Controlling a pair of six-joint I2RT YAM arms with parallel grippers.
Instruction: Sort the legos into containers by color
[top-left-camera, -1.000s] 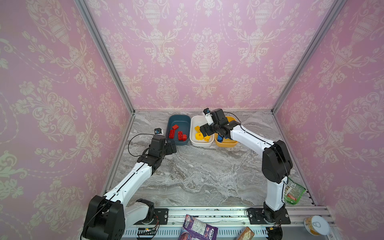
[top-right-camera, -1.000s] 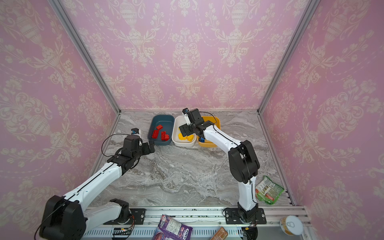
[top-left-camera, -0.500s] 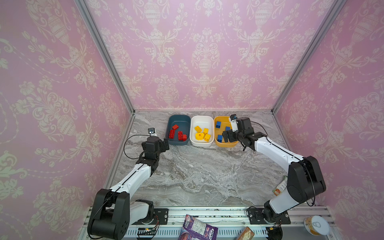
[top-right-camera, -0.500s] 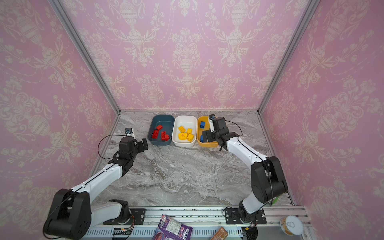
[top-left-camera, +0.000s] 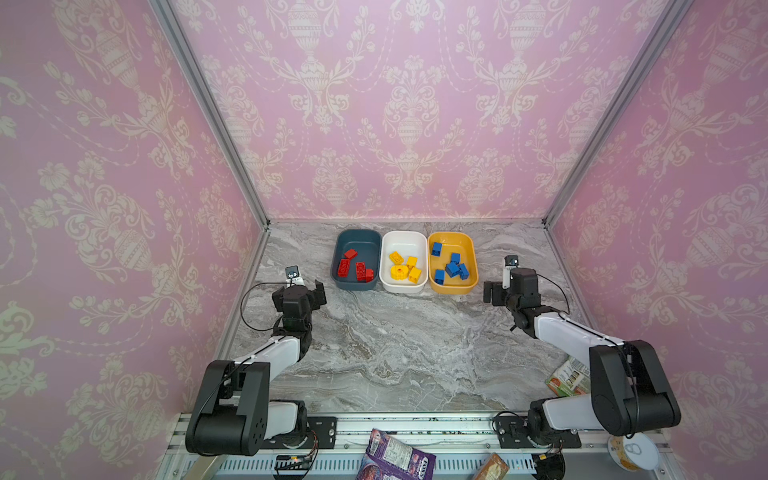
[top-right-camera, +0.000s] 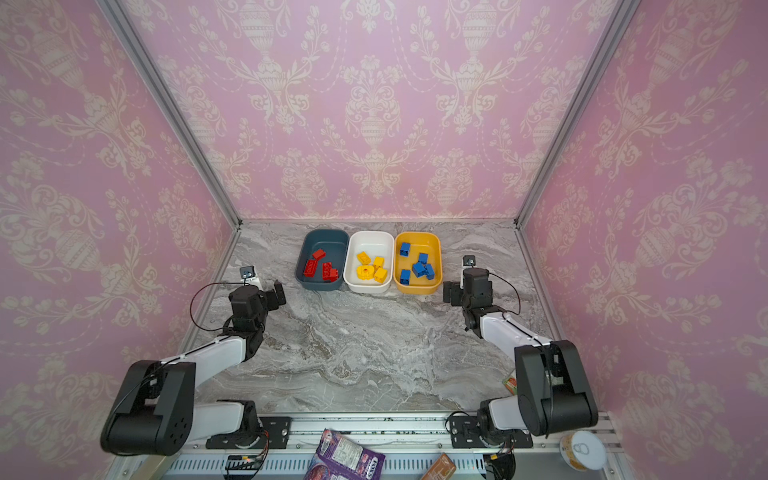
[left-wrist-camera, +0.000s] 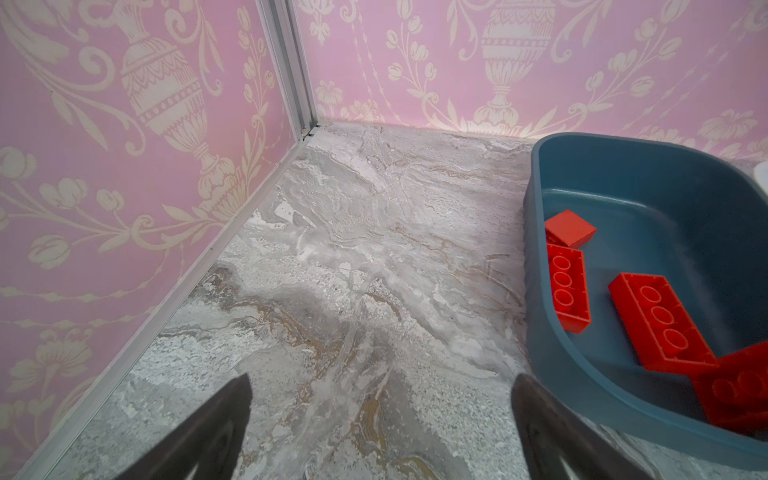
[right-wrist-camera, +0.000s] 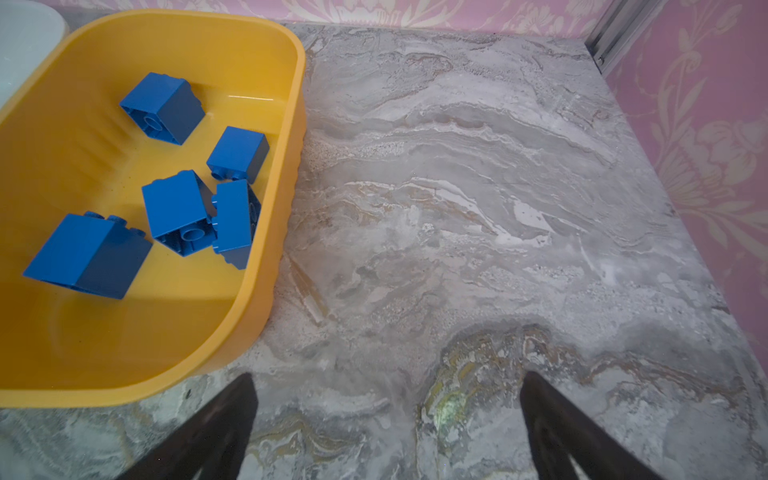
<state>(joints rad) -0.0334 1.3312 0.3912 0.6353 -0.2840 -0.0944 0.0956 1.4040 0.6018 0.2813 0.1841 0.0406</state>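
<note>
Both grippers clear of the tub row, all legos in containers
Left gripper (top-left-camera: 309, 292): jaws wide, empty, above the marble table (top-left-camera: 395, 340) just left of the teal tub (top-left-camera: 357, 243), farther from that tub than one second ago. Teal tub holds the red bricks (top-left-camera: 355, 267); white tub (top-left-camera: 404, 242) holds the yellow bricks (top-left-camera: 405, 269); yellow-orange tub (top-left-camera: 451, 240) holds the blue bricks (top-left-camera: 452, 266). Right gripper (top-left-camera: 496, 291): jaws wide, empty, just right of the yellow-orange tub; one second ago it reached over the tubs
</note>
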